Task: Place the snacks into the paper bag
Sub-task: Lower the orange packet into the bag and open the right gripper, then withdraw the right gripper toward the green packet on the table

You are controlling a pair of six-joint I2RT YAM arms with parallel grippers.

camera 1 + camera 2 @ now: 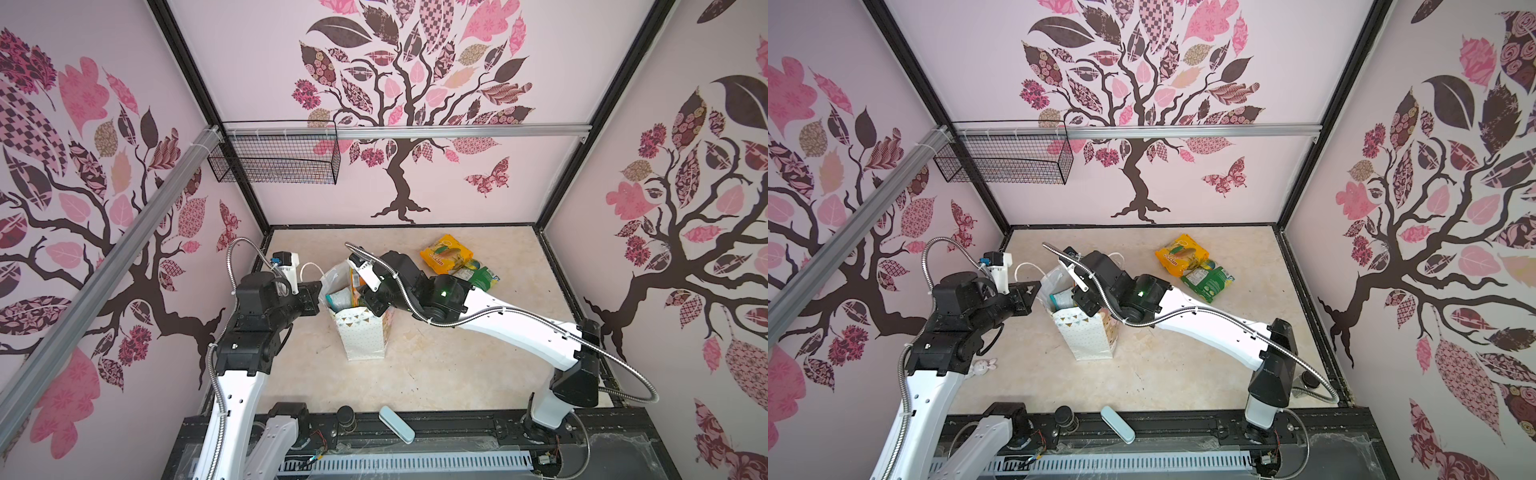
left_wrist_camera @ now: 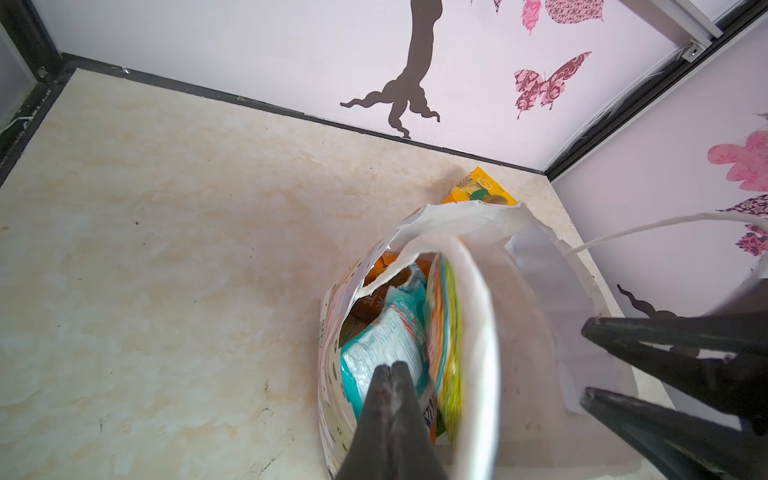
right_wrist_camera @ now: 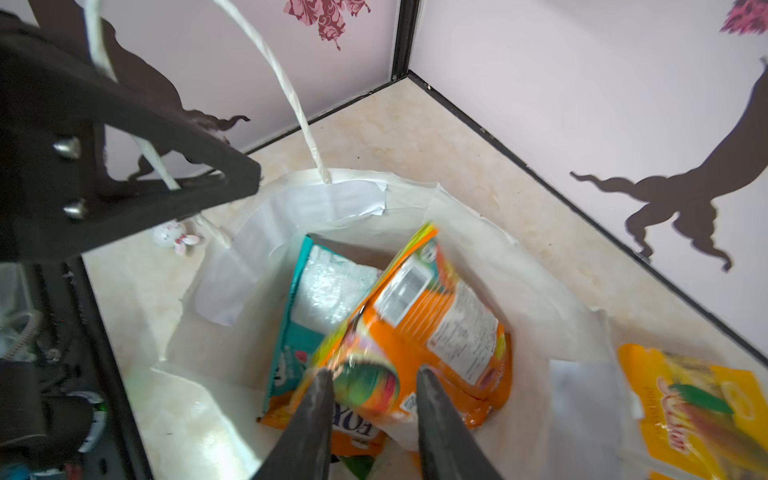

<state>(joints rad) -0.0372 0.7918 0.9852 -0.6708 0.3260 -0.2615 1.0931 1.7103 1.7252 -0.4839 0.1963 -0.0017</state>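
The white paper bag (image 1: 362,336) (image 1: 1087,338) stands upright mid-table with its mouth open. My right gripper (image 3: 376,376) hangs over the mouth, open, and a blurred orange FOX'S packet (image 3: 432,332) lies just beyond its fingertips inside the bag. A teal packet (image 3: 328,291) (image 2: 386,336) sits in the bag beside it. My left gripper (image 2: 390,368) (image 1: 316,291) is shut at the bag's left rim, with nothing seen between its fingers; the cord handle (image 3: 299,108) runs behind it. A yellow packet (image 1: 446,253) (image 1: 1181,254) and a green packet (image 1: 482,276) (image 1: 1210,282) lie on the table behind the right arm.
A black wire basket (image 1: 276,160) hangs on the back-left rail. A pale blue case (image 1: 396,424) and a black-lidded jar (image 1: 345,415) sit at the front edge. A small bunny toy (image 1: 984,366) lies by the left arm.
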